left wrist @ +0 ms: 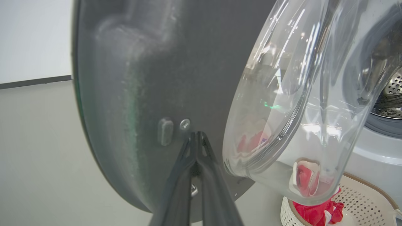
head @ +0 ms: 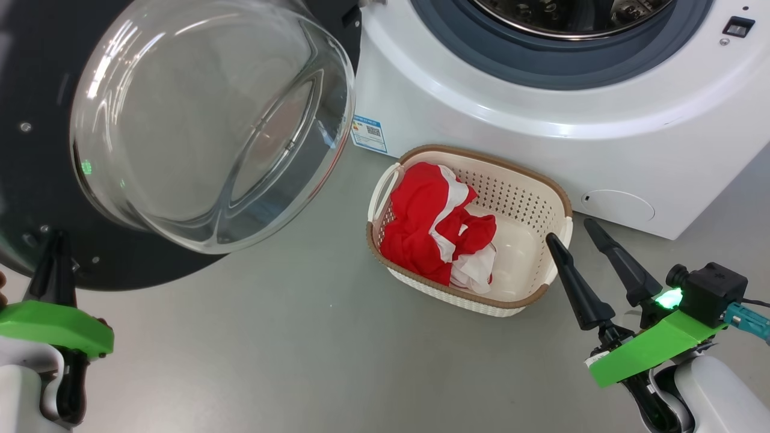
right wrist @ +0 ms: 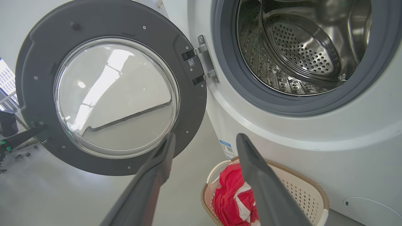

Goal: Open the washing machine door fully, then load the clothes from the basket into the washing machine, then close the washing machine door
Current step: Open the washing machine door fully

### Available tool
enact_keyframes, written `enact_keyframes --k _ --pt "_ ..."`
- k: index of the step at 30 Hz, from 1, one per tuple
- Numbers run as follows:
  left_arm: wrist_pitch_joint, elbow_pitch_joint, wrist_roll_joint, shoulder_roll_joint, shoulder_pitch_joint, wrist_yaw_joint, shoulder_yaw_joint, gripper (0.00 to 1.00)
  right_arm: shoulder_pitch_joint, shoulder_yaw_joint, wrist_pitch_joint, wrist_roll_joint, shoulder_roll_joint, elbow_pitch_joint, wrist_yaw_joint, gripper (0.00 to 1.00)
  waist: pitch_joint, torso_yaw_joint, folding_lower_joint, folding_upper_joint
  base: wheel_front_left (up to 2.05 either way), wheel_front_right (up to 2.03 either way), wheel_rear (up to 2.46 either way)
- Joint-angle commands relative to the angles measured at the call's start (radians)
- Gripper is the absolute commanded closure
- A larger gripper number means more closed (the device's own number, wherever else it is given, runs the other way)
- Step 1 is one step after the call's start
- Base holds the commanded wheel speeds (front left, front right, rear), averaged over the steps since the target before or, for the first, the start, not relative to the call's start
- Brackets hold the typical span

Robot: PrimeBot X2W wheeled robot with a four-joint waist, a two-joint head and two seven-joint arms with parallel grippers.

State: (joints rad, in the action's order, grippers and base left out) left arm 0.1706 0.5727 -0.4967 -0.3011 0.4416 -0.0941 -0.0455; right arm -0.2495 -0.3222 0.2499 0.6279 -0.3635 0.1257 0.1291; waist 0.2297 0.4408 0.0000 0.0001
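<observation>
**Near field.** At the lower left of the head view, the left jaws are pressed together with nothing pinched between them. Their two dark fingers (head: 51, 264) form a single point, and its tip is set against the black inner face of the washing machine door (head: 36, 180), close to a screw (left wrist: 185, 124) seen in the left wrist view. At the lower right, the right jaws are spread wide and hold nothing. Their fingers (head: 577, 288) are directed toward the basket (head: 517, 198), and one fingertip lies just beside the basket's right handle; whether it touches cannot be told.

**Middle field.** The basket is set on the grey floor (head: 301, 337), just in front of the washing machine (head: 481, 90). The clothes (head: 421, 222), red with white panels, are bunched in its left half and heaped up against the left wall. The right half of the basket's bottom is left bare.

**Far field.** The door is swung out to the left on its hinge (right wrist: 204, 59), with the bulging glass window (head: 210, 120) turned toward the head camera. A blue label (head: 369, 133) is fixed at the machine's lower left corner, behind the basket. The opening is ringed by a grey rubber seal (head: 541, 66), and within it the perforated steel drum (right wrist: 298, 53) is seen with bare metal walls.
</observation>
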Motion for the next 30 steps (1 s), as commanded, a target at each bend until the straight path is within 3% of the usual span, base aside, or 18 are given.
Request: enact_keyframes --k 1,16,30 --pt "0.014 -0.009 -0.014 -0.067 0.04 -0.003 0.037 1.0 -0.01 -0.02 0.012 0.007 -0.001 -0.02 0.002 0.0 -0.001 0.0 0.0 -0.0001 0.0 0.0 0.0" --pt "0.04 -0.07 -0.022 -0.053 -0.022 0.003 0.024 1.0 -0.006 -0.019 0.012 0.012 0.01 -0.019 0.002 0.0 -0.02 -0.019 0.0 -0.0001 0.0 0.0 0.0" --pt "0.047 -0.295 -0.011 -0.015 -0.174 0.037 -0.011 1.0 0.005 -0.021 0.012 0.015 0.014 -0.014 0.002 0.0 -0.055 -0.051 0.0 -0.0001 0.0 0.0 0.0"
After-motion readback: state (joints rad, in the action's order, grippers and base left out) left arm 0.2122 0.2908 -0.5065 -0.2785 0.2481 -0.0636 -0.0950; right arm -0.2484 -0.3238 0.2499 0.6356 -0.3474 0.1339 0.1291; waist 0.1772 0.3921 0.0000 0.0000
